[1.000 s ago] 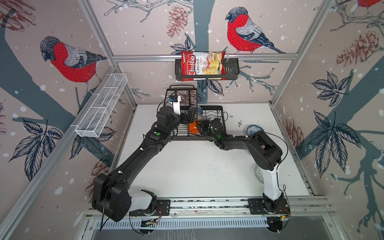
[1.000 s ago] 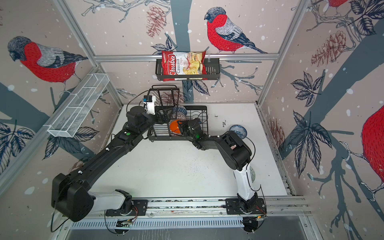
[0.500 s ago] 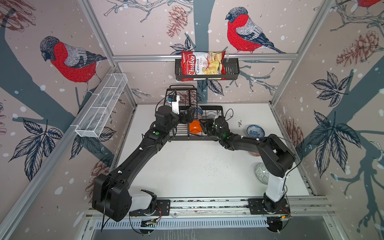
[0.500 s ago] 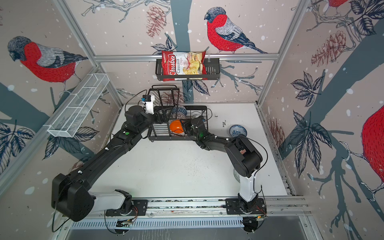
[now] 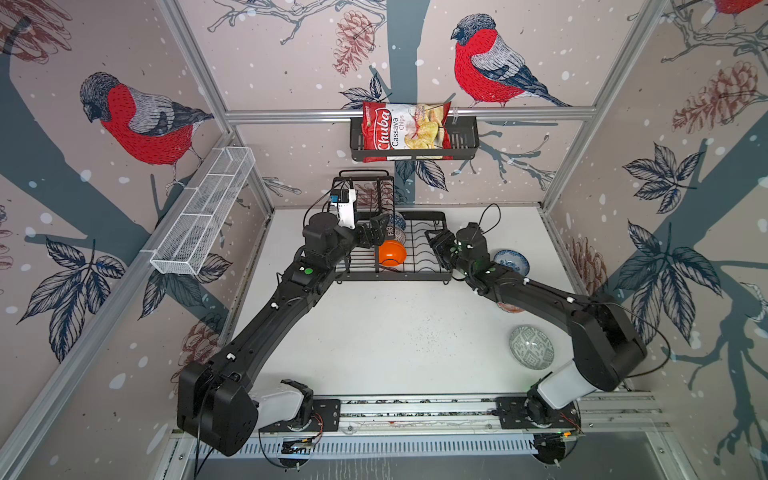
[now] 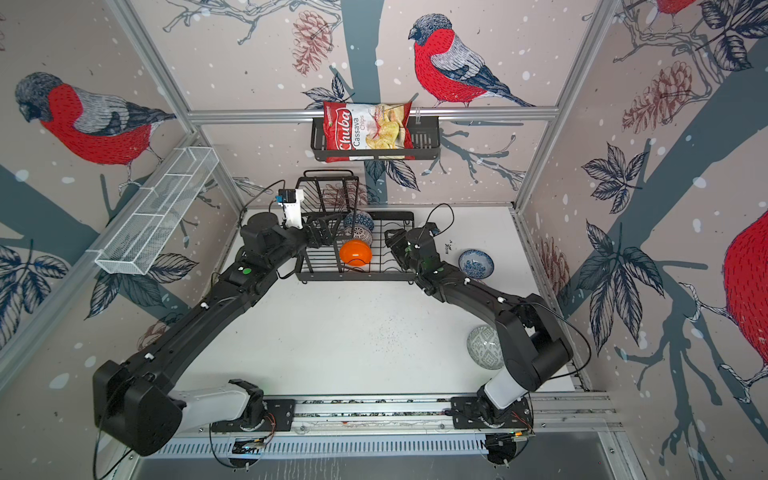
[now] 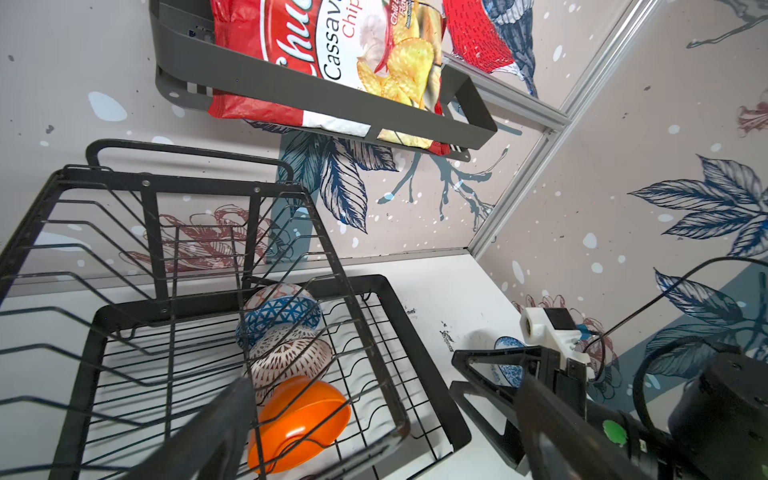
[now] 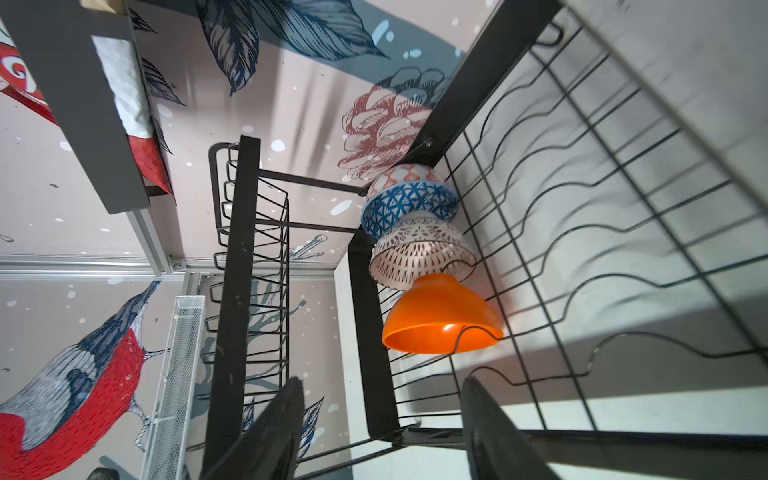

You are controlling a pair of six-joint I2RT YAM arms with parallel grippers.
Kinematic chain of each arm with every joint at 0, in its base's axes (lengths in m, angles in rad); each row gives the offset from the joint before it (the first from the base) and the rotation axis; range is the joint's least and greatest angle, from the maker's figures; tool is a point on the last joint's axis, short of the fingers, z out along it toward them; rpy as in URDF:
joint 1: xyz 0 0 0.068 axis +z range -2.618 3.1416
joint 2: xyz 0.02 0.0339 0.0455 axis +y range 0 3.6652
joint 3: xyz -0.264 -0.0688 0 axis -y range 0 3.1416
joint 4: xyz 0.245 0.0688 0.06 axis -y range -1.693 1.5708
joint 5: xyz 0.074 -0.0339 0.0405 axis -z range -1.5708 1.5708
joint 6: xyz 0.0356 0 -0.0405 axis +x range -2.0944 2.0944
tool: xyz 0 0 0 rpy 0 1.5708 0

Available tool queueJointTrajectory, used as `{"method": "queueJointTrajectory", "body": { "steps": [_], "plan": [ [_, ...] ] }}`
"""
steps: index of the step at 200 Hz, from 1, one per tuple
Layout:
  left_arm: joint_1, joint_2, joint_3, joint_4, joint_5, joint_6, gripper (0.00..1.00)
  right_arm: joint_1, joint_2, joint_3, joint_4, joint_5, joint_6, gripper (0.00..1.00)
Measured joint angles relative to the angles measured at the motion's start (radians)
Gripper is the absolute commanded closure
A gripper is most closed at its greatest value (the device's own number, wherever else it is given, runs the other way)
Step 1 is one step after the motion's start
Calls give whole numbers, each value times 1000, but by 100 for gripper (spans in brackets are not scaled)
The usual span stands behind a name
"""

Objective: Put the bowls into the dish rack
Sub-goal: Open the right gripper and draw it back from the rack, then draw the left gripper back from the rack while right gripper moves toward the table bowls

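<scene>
Three racked bowls, wrist views — grey-green bowl, top views only

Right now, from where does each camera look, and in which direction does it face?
Top views: high above the front rail, looking down toward the back wall; left arm and right arm show whole.
Left wrist: over the dish rack, facing the right wall; its own blurred finger and the right gripper show.
Right wrist: at the rack's right end, facing the left wall; its two fingers show.
Shared: the orange bowl appears in every view.
</scene>
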Motion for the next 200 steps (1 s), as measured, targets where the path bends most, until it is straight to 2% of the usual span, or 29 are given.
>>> {"method": "queueJointTrajectory", "body": {
  "steps": [26, 44, 102, 162, 200],
  "plan": [
    [-12, -1, -1, 8, 20, -3, 2, -44, -111, -56, -86, 45, -63, 9],
    [-51, 0, -4, 11, 23, -3, 2, -71, -184, -93, -137, 75, -107, 0],
    [-176, 76, 20, 7, 21, 0, 2, -197, -365, -219, -264, 94, -182, 0],
    [-320, 208, 202, -57, -42, 8, 2, -315, -513, -259, -354, 103, -244, 0],
    [-389, 255, 177, -80, -79, 19, 2, -392, -572, -294, -422, 112, -260, 0]
  ]
}}
